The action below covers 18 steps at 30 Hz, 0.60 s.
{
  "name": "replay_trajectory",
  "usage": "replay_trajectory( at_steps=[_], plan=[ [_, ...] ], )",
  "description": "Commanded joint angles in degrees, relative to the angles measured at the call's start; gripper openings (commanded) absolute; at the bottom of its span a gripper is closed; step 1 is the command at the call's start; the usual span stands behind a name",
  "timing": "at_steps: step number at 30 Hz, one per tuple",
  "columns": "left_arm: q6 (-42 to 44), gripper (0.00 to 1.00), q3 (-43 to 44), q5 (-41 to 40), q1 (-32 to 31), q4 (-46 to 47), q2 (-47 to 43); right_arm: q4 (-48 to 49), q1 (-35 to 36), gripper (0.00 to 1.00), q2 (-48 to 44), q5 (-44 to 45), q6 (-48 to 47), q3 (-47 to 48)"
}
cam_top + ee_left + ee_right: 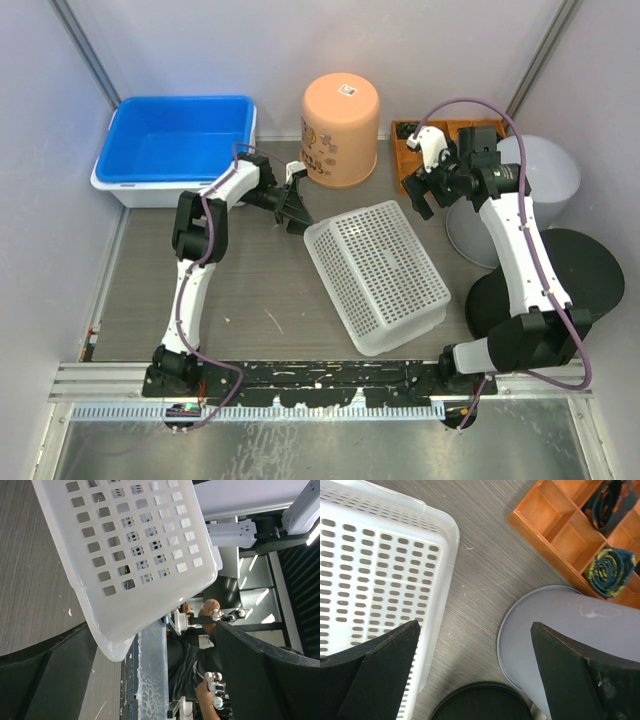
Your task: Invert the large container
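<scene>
A white perforated basket lies in the middle of the table with its holed bottom facing up and its wide rim down. It also shows in the left wrist view and the right wrist view. My left gripper is open and empty just off the basket's far left corner; in its own view a basket corner sits between the spread fingers. My right gripper is open and empty beside the basket's far right corner, above bare table.
A blue bin stands upright at the back left. An orange bucket stands upside down at the back. A wooden divider tray holds rolled items. A grey bucket and a black bucket stand upside down at the right.
</scene>
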Motion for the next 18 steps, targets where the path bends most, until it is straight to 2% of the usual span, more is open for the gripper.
replay_trajectory(
  at_steps=[1, 4, 5, 6, 8, 9, 10, 11, 14, 18],
  plan=[
    [-0.1, 0.99, 4.4, 5.8, -0.4, -10.1, -3.9, 2.7, 1.2, 1.0, 0.4, -5.1, 1.7, 3.0],
    [-1.7, 0.99, 7.2, 0.6, -1.7, -9.3, -4.4, 2.5, 2.6, 1.0, -0.4, -6.9, 2.5, 3.0],
    [-6.0, 0.99, 7.3, -3.3, -2.3, -6.2, -4.3, 2.2, 2.8, 1.0, -0.4, -7.7, 2.8, 3.0],
    [-15.3, 0.99, 5.0, -8.1, -3.2, 2.4, -4.9, 1.8, 2.8, 1.0, -0.5, -8.8, 2.9, 3.1],
    [-37.2, 0.99, -7.0, -24.2, -3.4, 26.6, -10.6, 1.1, 2.9, 1.0, -0.6, -10.9, 3.2, 3.3],
    [-40.8, 0.98, -12.6, -28.5, -3.3, 35.1, -13.7, 0.9, 3.0, 1.0, -0.6, -12.1, 3.3, 3.6],
    [-42.9, 0.98, -16.3, -33.0, -3.4, 39.7, -15.7, 0.4, 3.6, 1.0, -0.6, -13.1, 3.6, 3.9],
    [-42.2, 0.99, -16.5, -36.1, -3.9, 39.3, -16.3, 0.2, 4.0, 1.0, -0.6, -14.1, 3.8, 4.1],
    [-39.9, 0.99, -9.4, -46.1, -5.2, 32.2, -14.8, 0.2, 7.7, 1.0, -0.7, -13.7, 4.3, 4.3],
    [-40.9, 0.99, -5.2, -66.2, -6.2, 30.9, -15.5, 0.8, 12.9, 1.0, -0.6, -10.4, 4.5, 4.7]
  ],
)
